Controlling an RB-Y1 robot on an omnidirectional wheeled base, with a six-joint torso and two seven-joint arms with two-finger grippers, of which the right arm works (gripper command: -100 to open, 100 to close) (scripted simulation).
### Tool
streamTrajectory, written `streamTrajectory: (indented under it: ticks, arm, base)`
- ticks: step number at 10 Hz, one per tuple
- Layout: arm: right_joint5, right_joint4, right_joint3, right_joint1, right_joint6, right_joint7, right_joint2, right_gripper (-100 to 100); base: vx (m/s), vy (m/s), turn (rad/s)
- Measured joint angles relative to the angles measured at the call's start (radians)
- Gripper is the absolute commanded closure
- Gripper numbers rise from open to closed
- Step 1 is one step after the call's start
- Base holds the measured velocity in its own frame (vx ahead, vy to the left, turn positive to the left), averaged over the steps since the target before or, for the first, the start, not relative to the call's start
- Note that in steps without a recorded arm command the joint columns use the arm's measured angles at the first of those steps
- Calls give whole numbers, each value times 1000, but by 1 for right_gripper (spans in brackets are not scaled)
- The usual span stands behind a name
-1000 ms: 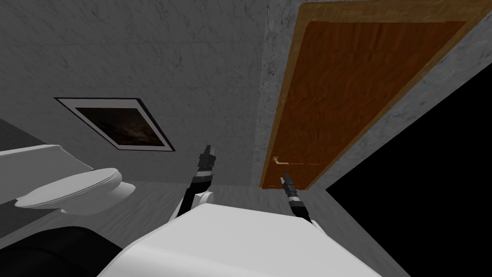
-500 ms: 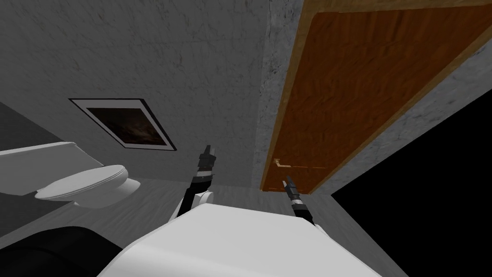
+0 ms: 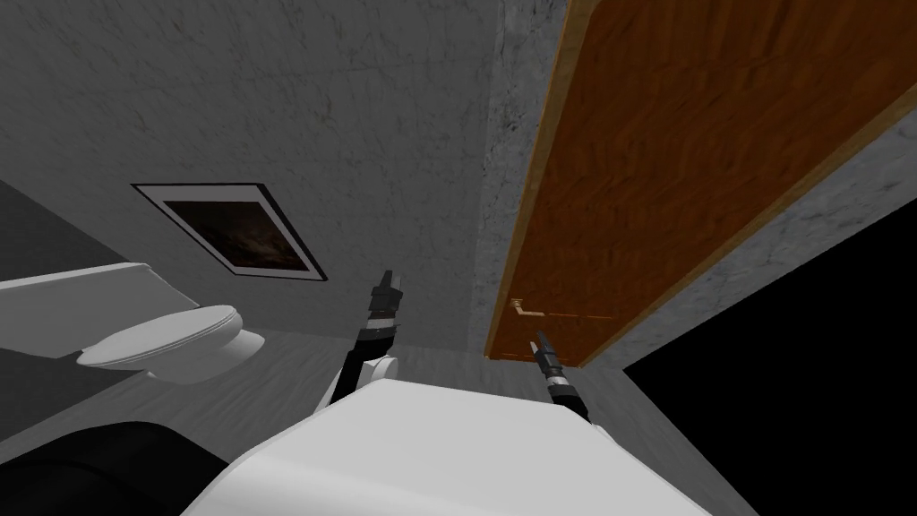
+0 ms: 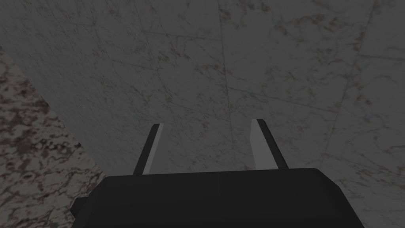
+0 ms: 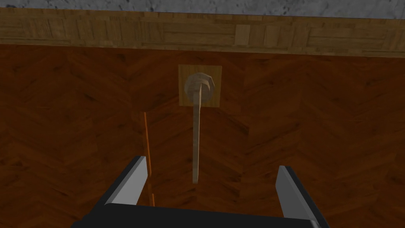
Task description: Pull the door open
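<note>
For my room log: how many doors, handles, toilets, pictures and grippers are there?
Door: 1
Handle: 1
Toilet: 1
Picture: 1
Grippers: 2 (left gripper, right gripper)
Total: 6

grey walls [image 3: 269, 90] w/ framed pic [image 3: 237, 235], white toilet [image 3: 170, 340].

In your head view the wooden door [image 3: 681, 161] is running off the upper edge, the toilet [image 3: 166, 345] is running off the left, and the lever handle [image 3: 528, 311] is showing tiny.

Right claw [image 5: 210, 163]: dark box, grey blades
</note>
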State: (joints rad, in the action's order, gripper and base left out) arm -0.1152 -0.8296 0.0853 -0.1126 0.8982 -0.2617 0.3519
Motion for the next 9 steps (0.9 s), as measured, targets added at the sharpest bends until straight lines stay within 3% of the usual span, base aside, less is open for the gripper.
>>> streamTrajectory:
  ticks: [3, 4, 6, 9]
  arm:
    - [-7, 75, 1, 19, 22, -19, 13, -100]
    - [-7, 79, 1, 20, 23, -20, 14, -100]
    - [-24, 123, -24, 55, 22, -5, 5, -100]
    - [-47, 202, -56, 109, 30, 14, -4, -100]
  base:
    - [50, -31, 41]
    - [41, -28, 190]
    - [100, -65, 286]
    - [71, -50, 181]
